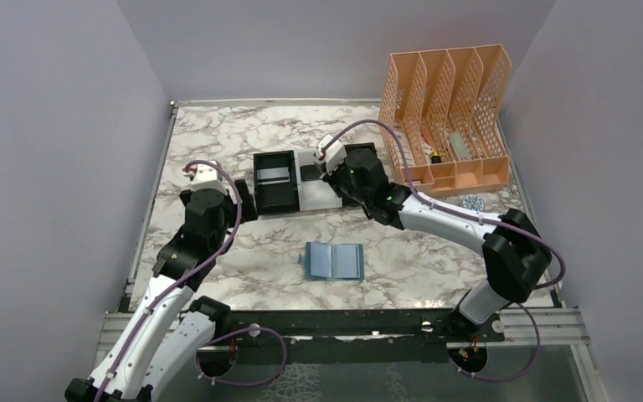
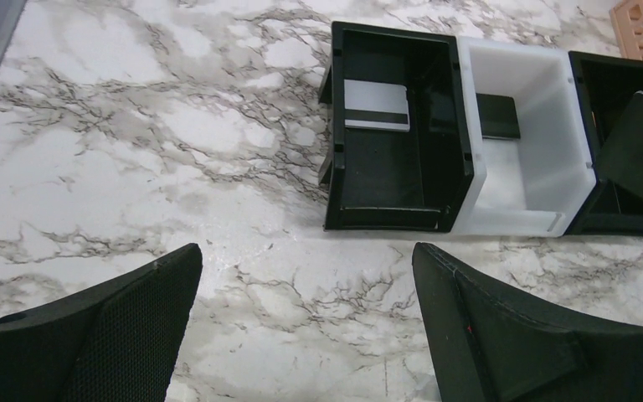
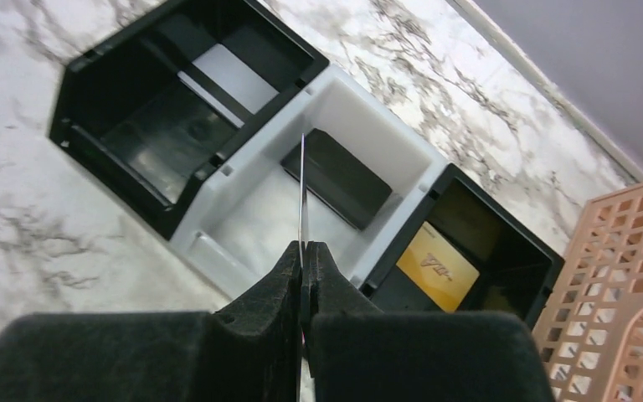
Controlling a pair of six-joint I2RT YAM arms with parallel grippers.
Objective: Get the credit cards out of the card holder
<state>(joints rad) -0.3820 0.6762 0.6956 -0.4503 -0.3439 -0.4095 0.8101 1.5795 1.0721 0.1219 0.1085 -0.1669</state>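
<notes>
- Left gripper [image 2: 306, 266] hangs well above the marble table [image 2: 134, 167], fingers spread wide and holding nothing. It sits just short of the tray, apparently parked there to leave the other arm room.
- The three-compartment tray [image 2: 466, 159] serves as the drop-off. Its left black compartment holds a silvery card [image 2: 375, 105] lying flat at the far end.
- The white middle compartment holds a black card [image 3: 335, 177], also flat on the floor.
- Right gripper [image 3: 304, 249] is poised above the tray, fingers pinched together on the held card [image 3: 303, 184]. The card is gripped by one end and stands on edge, so the wrist camera sees it as a thin line. That grip looks suited to lowering it into a compartment. From the left wrist, a dark card leans over the right compartment, most likely the same one.
- The card holder [image 1: 333, 260] lies spread open on the table, inside up and well apart from the tray, between the two arms. That leaves its slots reachable from above. No card shows in it from overhead, though the pockets are too small to check.
- The right black compartment holds a gold card [image 3: 435, 266], lying flat.
- At far right, an orange mesh file rack [image 1: 448, 100] stands beside the tray. It holds a few small items, too small to name.
</notes>
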